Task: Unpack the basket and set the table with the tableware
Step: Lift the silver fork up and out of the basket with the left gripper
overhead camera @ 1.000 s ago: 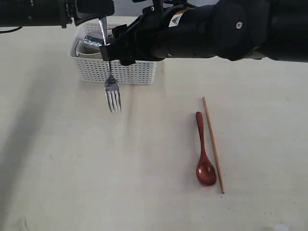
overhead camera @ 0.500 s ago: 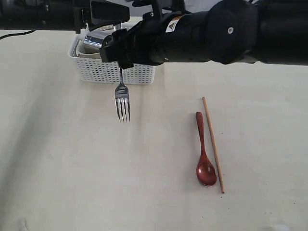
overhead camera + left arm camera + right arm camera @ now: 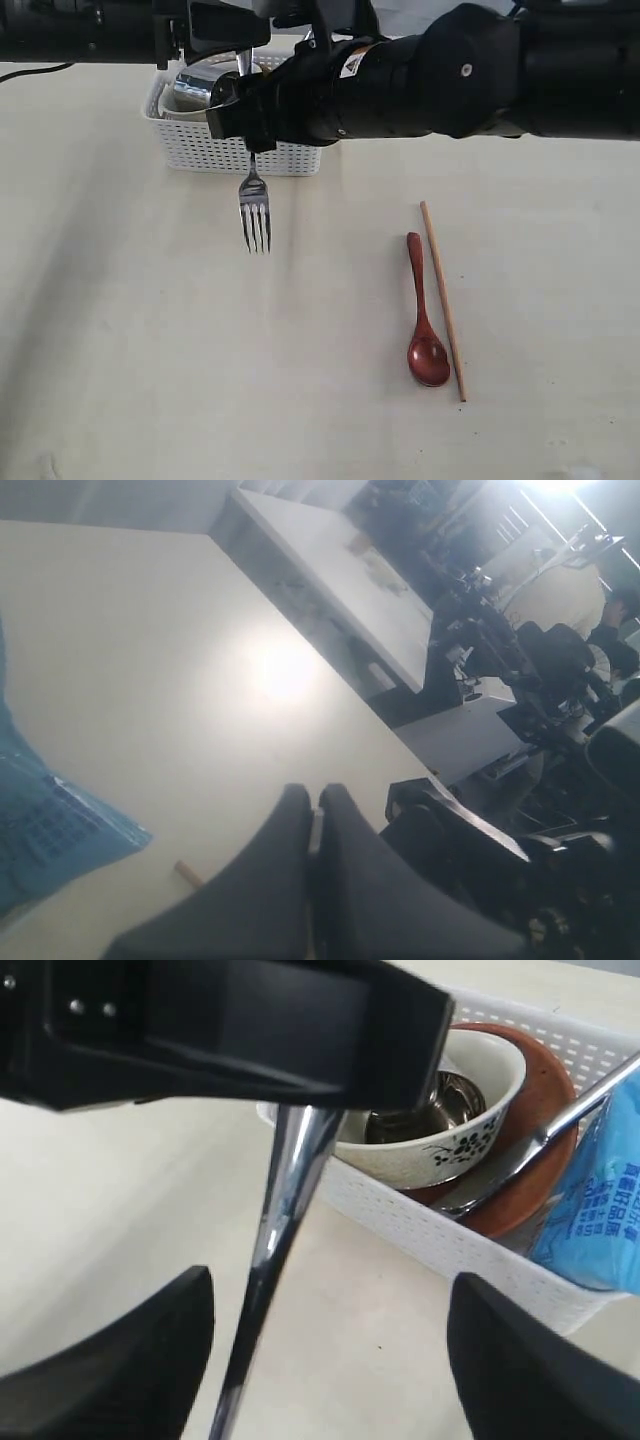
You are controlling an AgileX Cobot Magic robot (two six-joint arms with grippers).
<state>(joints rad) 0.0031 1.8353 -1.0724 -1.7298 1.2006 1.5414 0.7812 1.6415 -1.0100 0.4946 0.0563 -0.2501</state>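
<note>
Two pincers, my left pincer (image 3: pixel 315 798) pinched tight on the fork (image 3: pixel 255 205), my right pincer (image 3: pixel 330 1305) gaping wide around its handle, untouching.

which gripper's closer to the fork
Left. The left gripper is shut on the fork at its handle; the right gripper is open, fingers either side of the handle.

Non-task items: blue chip bag (image 3: pixel 592 1205), glossy, white print, cut off by the frame edge. Left wrist view background: second pale tabletop (image 3: pixel 340 575), dark blurry equipment (image 3: pixel 500 660) just past it. Black cable (image 3: pixel 25 66) at exterior view's left edge.
</note>
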